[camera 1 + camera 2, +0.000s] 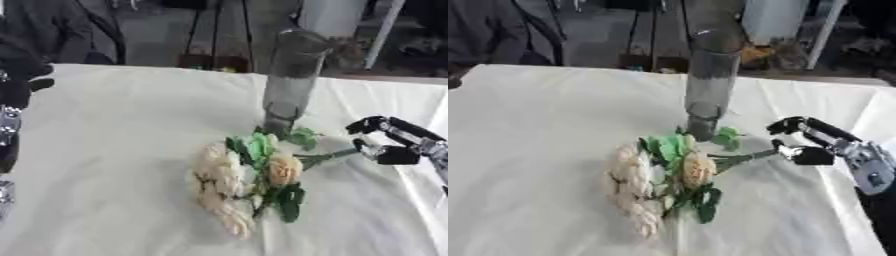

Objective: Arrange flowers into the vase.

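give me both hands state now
left hand: at the view's left edge, fingers cannot be told
right hand: open at the flower stem

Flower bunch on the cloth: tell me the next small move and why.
Probably grip. The right hand has its fingers open at the stem end of the flower bunch, which lies flat on the white cloth. The tall clear vase stands upright just behind, so gripping the stems comes first.

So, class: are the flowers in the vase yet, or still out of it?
Out. The flowers lie flat on the white tablecloth before the upright glass vase.
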`<state>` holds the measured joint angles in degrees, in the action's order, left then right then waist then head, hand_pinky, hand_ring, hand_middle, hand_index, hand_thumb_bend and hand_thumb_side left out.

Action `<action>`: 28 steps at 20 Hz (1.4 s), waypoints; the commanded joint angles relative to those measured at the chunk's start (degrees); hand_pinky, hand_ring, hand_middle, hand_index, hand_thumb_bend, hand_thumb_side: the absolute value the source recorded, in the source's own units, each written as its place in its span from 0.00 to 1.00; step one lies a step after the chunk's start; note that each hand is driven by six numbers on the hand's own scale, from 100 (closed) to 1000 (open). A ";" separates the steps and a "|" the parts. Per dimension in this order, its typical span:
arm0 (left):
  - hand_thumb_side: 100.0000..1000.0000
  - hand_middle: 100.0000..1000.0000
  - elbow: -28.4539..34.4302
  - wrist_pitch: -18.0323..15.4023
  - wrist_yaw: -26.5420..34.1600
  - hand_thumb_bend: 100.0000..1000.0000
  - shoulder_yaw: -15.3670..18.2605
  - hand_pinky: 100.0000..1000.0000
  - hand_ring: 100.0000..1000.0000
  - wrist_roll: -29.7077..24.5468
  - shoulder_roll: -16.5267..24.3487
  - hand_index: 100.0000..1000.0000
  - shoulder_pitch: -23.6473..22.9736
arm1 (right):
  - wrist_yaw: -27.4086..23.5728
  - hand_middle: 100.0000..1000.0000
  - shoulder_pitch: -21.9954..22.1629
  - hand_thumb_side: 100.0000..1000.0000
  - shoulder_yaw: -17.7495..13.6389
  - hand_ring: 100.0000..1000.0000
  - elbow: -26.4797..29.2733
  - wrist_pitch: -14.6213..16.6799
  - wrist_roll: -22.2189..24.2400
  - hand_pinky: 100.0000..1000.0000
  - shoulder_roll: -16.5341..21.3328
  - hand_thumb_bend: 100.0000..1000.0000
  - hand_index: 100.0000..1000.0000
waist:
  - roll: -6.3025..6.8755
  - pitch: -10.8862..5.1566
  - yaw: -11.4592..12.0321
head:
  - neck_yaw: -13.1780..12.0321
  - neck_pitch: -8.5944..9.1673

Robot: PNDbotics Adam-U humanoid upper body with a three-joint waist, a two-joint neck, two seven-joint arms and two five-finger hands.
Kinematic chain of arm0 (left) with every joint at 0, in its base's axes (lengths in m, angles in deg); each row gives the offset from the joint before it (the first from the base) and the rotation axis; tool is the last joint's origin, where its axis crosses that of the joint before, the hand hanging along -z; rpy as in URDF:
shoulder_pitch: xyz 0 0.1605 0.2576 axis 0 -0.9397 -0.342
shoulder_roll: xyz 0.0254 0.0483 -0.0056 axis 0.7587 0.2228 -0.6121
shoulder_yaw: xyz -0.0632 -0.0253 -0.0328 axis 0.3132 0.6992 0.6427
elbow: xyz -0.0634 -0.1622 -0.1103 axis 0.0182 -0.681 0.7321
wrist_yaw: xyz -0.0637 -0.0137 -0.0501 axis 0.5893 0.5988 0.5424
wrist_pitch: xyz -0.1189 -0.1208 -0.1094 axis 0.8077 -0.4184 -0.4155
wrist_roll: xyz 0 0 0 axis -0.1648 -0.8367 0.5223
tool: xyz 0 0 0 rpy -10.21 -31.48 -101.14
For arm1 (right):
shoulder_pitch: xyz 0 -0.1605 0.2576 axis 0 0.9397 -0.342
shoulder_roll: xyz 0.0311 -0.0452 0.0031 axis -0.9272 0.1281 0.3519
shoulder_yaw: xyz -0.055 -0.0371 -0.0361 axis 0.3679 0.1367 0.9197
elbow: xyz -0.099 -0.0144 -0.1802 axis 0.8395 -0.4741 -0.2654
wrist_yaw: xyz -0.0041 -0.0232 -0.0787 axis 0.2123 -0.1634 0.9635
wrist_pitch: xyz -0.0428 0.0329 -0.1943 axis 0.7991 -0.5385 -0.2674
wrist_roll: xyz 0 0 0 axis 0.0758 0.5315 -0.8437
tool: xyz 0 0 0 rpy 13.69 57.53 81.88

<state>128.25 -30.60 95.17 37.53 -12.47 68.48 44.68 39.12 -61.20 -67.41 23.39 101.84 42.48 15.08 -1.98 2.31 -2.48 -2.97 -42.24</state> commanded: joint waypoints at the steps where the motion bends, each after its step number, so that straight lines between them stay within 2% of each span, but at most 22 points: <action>1: 0.73 0.74 0.76 -0.05 -0.21 0.42 0.15 0.78 0.78 -0.18 0.68 0.72 0.44 | 1.76 0.73 -1.42 0.49 -0.22 0.82 -0.09 9.31 8.13 0.83 0.64 0.05 0.86 | 0.19 -0.43 0.01 | -0.23 0.23; 14: 0.73 0.74 0.76 -0.02 -0.19 0.42 0.08 0.78 0.78 -0.21 0.55 0.72 0.55 | 7.50 0.74 -1.77 0.50 -0.14 0.82 -0.43 10.35 4.09 0.82 -1.08 0.08 0.86 | 0.33 -0.35 0.18 | -0.46 0.28; 28: 0.73 0.74 0.76 0.02 -0.21 0.42 0.06 0.78 0.78 -0.22 0.42 0.72 0.61 | 9.07 0.74 -1.99 0.50 0.55 0.82 -0.43 11.38 3.48 0.82 -2.43 0.08 0.86 | 0.30 -0.23 0.32 | -0.65 0.23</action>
<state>128.25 -30.62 95.17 37.52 -12.54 68.25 44.68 47.91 -61.85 -66.87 22.38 105.70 38.61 11.86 -1.82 2.50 -2.19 -3.45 -42.23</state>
